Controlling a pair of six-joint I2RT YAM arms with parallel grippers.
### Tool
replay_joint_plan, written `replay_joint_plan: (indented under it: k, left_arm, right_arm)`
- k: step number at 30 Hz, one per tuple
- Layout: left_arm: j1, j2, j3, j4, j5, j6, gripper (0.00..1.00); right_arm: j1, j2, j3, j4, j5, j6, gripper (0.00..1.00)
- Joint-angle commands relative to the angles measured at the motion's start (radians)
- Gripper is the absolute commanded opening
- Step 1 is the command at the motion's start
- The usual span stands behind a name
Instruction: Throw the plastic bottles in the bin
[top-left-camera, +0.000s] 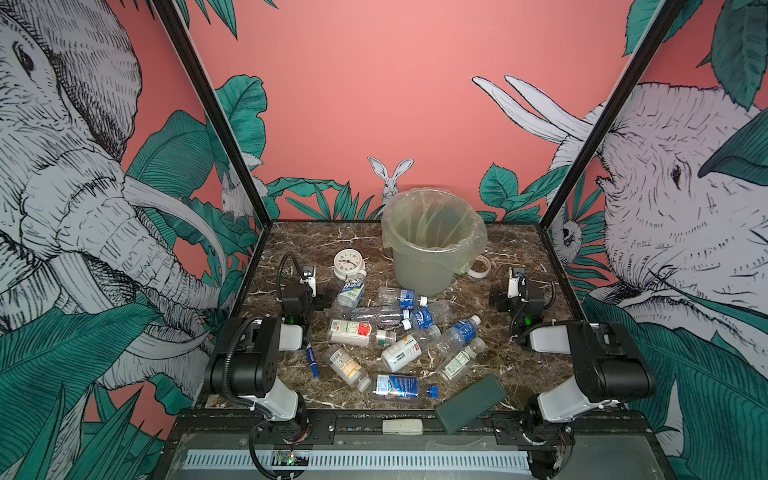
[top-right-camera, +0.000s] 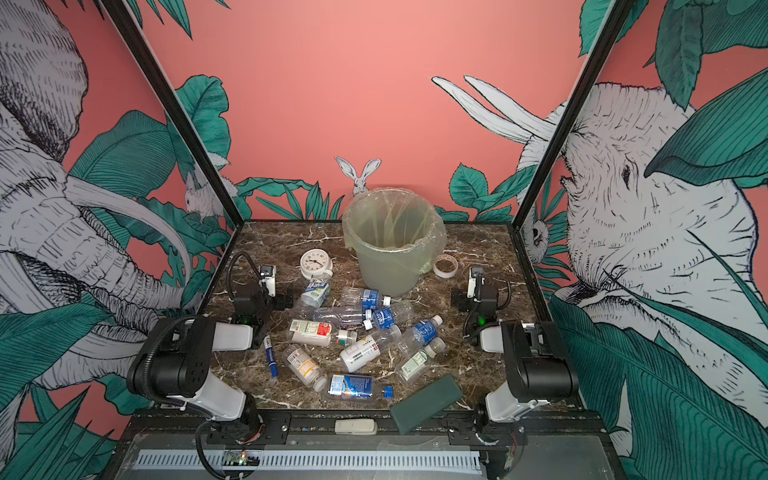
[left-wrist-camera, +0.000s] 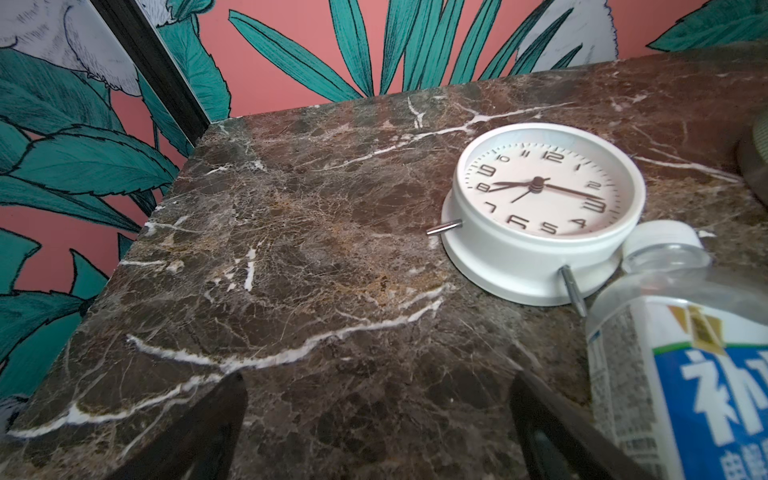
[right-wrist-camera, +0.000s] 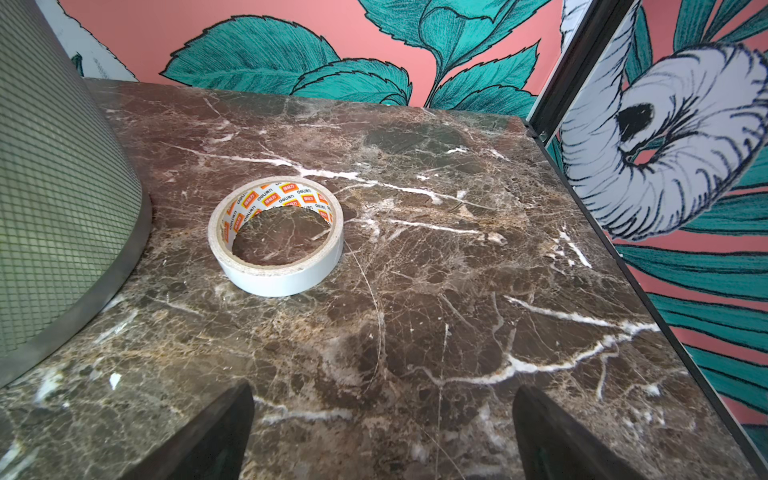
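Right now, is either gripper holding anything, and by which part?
Nothing is held. The left gripper stands open over the table near the white clock; the right gripper stands open near the tape roll. The plastic bottles all lie on the table.

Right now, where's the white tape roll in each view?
In a top view: tape roll just right of the bin's base.
In a top view: same spot, right of the bin.
Left wrist: not in it.
Right wrist: flat on the table beside the bin's wall.
Shared landmark: the bin.
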Motion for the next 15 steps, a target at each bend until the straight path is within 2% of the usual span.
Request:
replay_joint_plan:
  k: [1,15]
  left_arm:
    - [-0.003,-0.019,0.015,-0.012,-0.004,0.001,0.99]
    - [-0.003,-0.018,0.014,-0.011,-0.005,0.000,1.00]
  right_arm:
    - [-0.003,-0.003,-0.002,0.041,-0.004,0.001,0.99]
    - [-0.002,-0.005,-0.005,0.047,0.001,0.001,0.99]
